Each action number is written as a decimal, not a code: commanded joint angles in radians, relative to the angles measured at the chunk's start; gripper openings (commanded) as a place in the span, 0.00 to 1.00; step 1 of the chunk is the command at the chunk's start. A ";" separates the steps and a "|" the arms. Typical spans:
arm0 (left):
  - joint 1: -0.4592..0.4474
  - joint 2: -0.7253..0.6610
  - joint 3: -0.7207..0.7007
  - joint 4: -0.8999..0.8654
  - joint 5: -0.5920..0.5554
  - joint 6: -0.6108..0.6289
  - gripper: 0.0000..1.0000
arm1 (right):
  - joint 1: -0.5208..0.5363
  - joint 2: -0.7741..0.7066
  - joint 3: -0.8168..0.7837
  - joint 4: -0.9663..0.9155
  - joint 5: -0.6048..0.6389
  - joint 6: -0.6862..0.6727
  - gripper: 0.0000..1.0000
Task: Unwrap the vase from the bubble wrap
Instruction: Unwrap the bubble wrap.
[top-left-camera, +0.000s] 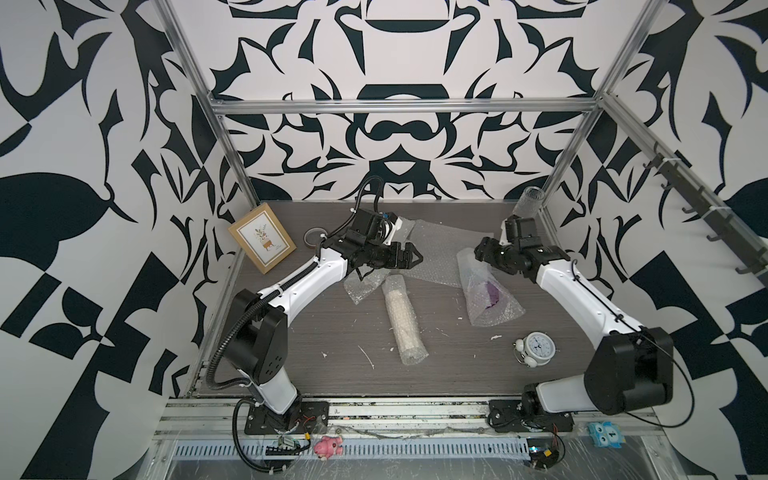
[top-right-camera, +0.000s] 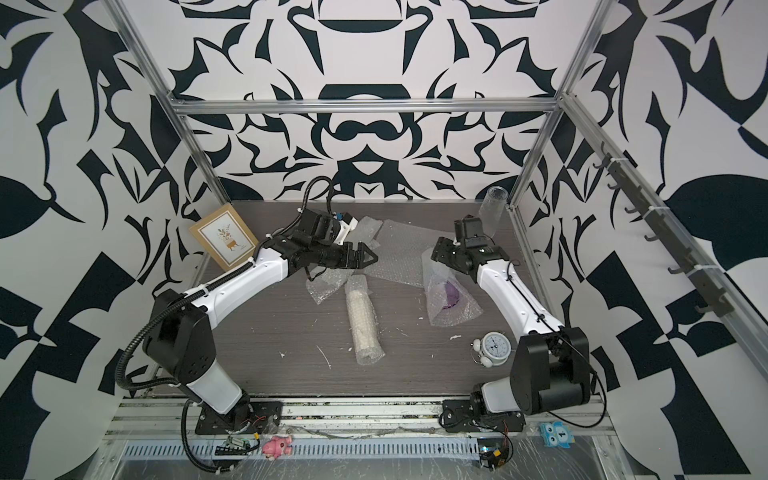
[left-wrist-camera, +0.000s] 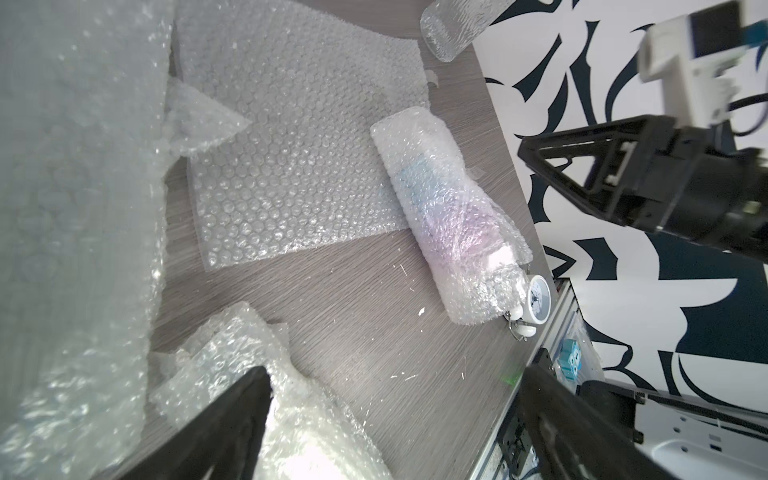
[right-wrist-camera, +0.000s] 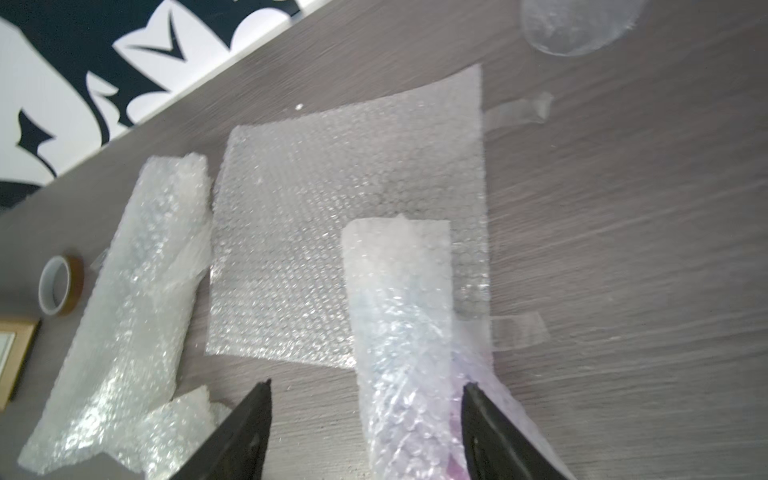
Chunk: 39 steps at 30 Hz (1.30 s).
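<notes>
The left gripper (top-left-camera: 409, 255) hangs over the table's (top-left-camera: 457, 365) far middle, jaws spread wide and empty. Only the right wrist view shows the right gripper (right-wrist-camera: 366, 382) parted astride a purple-tinted bundle (right-wrist-camera: 407, 316), not clamped on it. Bubble wrap (right-wrist-camera: 291, 249) lies flat toward the far edge. Both top views add a cream roll (top-right-camera: 361, 316) at centre; the left wrist view shows the alarm clock (left-wrist-camera: 664, 298) beyond the bundle.

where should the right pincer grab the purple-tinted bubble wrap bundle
Probably the pale, flattened back end of the bundle, from above, the right pincer spanning its width: it lies flat on the table, and the purple item sits toward the other end.
</notes>
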<state>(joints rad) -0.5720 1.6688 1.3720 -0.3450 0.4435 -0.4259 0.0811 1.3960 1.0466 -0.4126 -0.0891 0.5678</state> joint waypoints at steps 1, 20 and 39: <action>0.001 -0.017 0.058 -0.042 0.021 0.060 0.98 | -0.067 -0.022 -0.079 0.085 -0.095 0.068 0.72; -0.217 0.145 0.173 -0.032 -0.098 0.034 0.97 | -0.269 0.016 -0.242 0.192 -0.241 0.074 0.72; -0.262 0.287 0.276 -0.007 -0.117 -0.032 0.94 | -0.170 -0.028 -0.257 0.242 -0.421 0.177 0.55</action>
<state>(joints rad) -0.8265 1.9423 1.6234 -0.3595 0.3328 -0.4397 -0.1211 1.4101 0.7891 -0.1764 -0.4973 0.7158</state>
